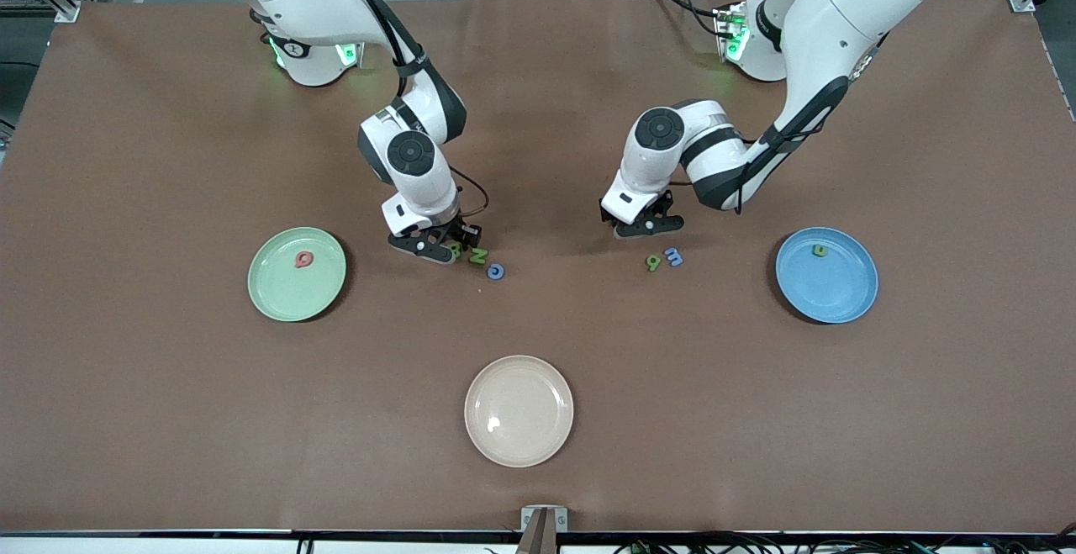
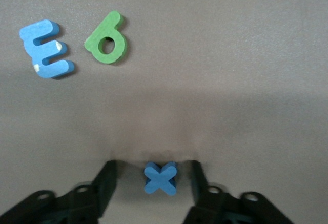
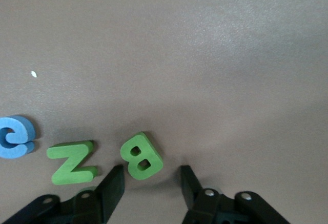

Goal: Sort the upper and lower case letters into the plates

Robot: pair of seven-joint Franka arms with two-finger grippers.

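Note:
My left gripper point(image 2: 152, 165) is down at the table, open around the small blue x point(image 2: 161, 177), with a gap on each side. Close by lie the green b point(image 2: 106, 38) and the blue m point(image 2: 44, 49). My right gripper point(image 3: 151, 168) is also low and open, and the green B point(image 3: 141, 156) lies at its fingertips, touching neither. Beside the B are the green Z point(image 3: 72, 161) and the blue G point(image 3: 15, 136). The pink-red Q point(image 1: 303, 260) lies in the pale green plate point(image 1: 286, 293). The green u point(image 1: 820, 250) lies in the sky blue plate point(image 1: 832, 289).
A cream-beige plate point(image 1: 519, 410) sits nearer the front camera than both letter groups, midway along the table. A brown mat point(image 1: 168, 159) covers the table. The green plate is toward the right arm's end, the blue plate toward the left arm's end.

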